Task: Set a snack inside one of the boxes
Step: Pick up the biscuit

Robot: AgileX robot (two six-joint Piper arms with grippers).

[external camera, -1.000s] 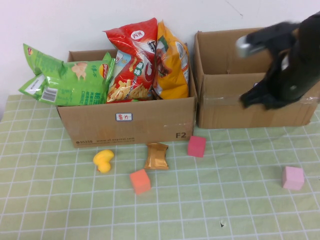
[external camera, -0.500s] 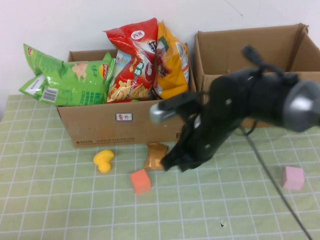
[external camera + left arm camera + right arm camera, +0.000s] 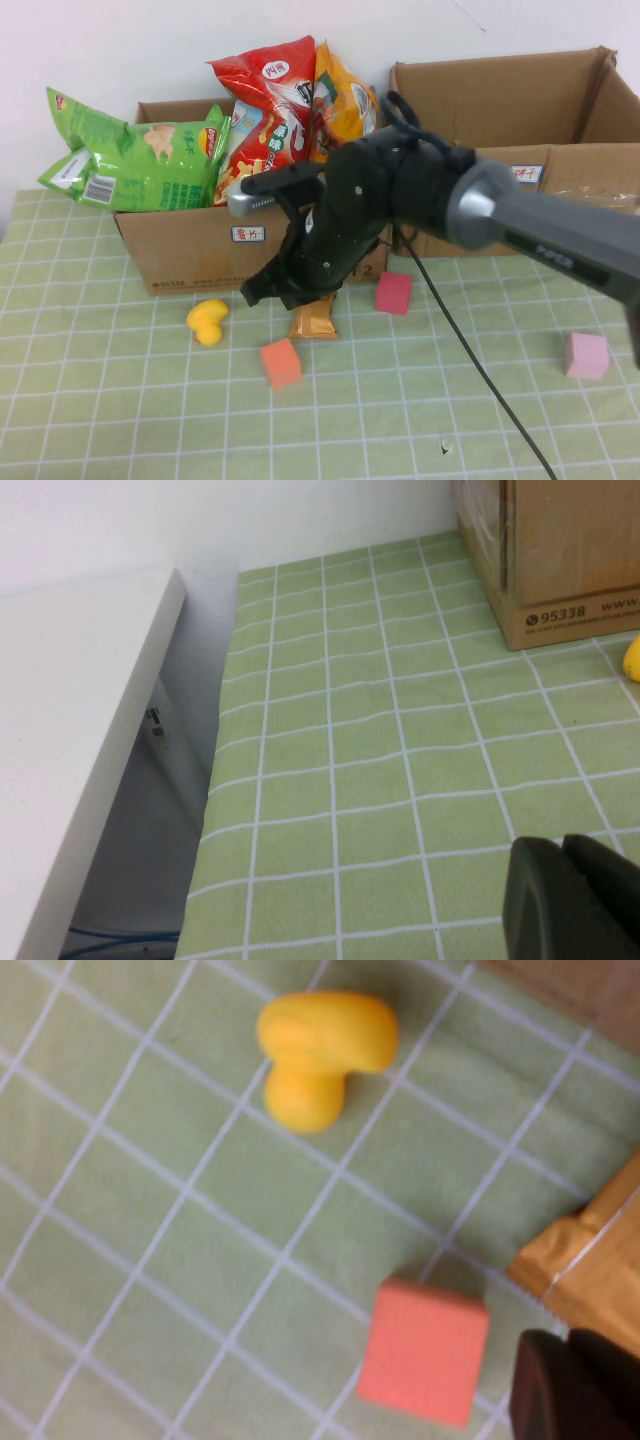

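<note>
Orange block (image 3: 280, 362) beside snack (image 3: 313, 320); right gripper (image 3: 272, 292) above; left gripper (image 3: 575, 900) parked

On your green checked cloth (image 3: 100, 400), a yellow toy (image 3: 207, 320) lies at about nine o'clock from centre. An orange cube (image 3: 280, 362) sits at its four o'clock, near but apart. You'll find a magenta cube (image 3: 394, 292) at three o'clock of centre. A pale pink cube (image 3: 586, 355) rests alone toward four o'clock, well apart from the others.

Glossy foil snack packet (image 3: 314, 317), matt cardboard box (image 3: 255, 245)
</note>
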